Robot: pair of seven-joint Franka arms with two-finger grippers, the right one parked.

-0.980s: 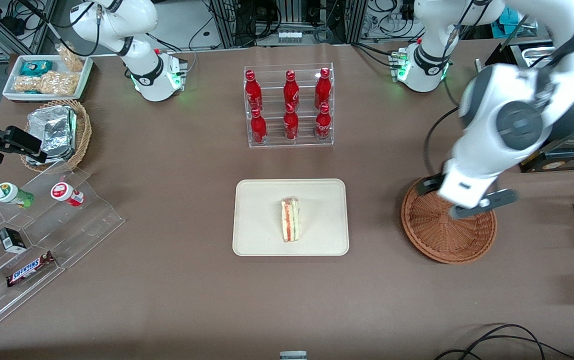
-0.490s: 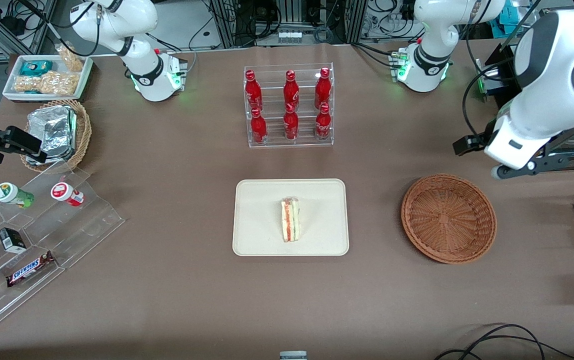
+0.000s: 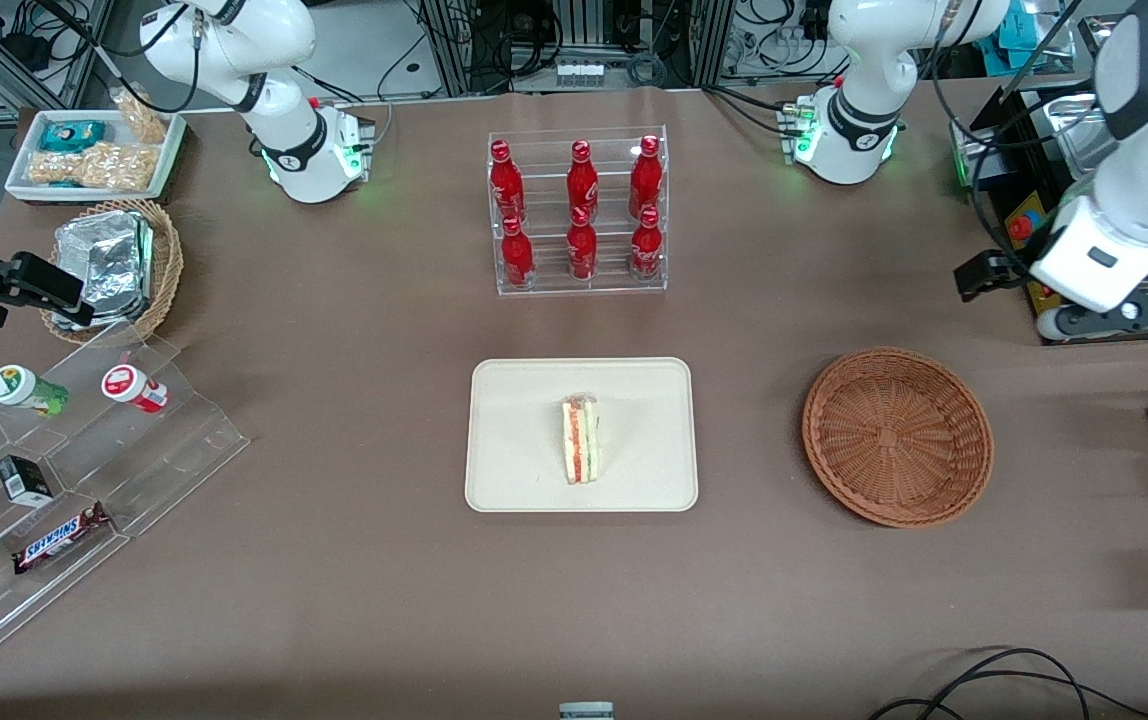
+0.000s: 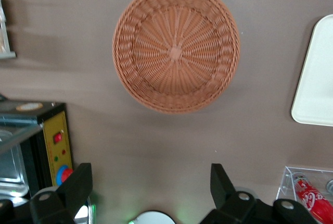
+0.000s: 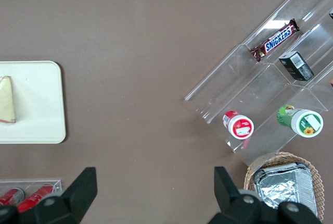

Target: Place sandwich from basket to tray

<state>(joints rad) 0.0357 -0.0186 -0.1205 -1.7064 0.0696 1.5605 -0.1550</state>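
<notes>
- My end effector (image 4: 151,185) hangs high above the tabletop (image 3: 334,600), fingers spread wide with nothing between them. A second ago it was down over the basket; half a second ago it had lifted off toward my end of the tabletop, and now it has drawn farther away again.
- From the front, my end effector (image 3: 1019,300) is up by the tabletop's edge at my end, farther from the front camera than the basket.
- Below my end effector and a little nearer the front camera lies the one reddish-brown basket (image 4: 176,47), with nothing in it.
- Well off from my end effector, toward the parked arm, is the one cream tray (image 3: 534,400); the one sandwich (image 3: 580,440) lies on it near its middle, filling edge up, where it lay in both earlier looks.
- I judge the job done: sandwich on tray, basket bare, and I am pulling back.
- Farther out I count six red bottles (image 3: 581,180) in one clear rack (image 3: 579,285).
- Farthest from my end effector, at the parked arm's end: one tan basket (image 3: 169,265) of foil packs, one white snack tray (image 3: 169,150), and one stepped clear stand (image 3: 184,440) carrying two small lidded cups and one Snickers bar (image 3: 62,537).
</notes>
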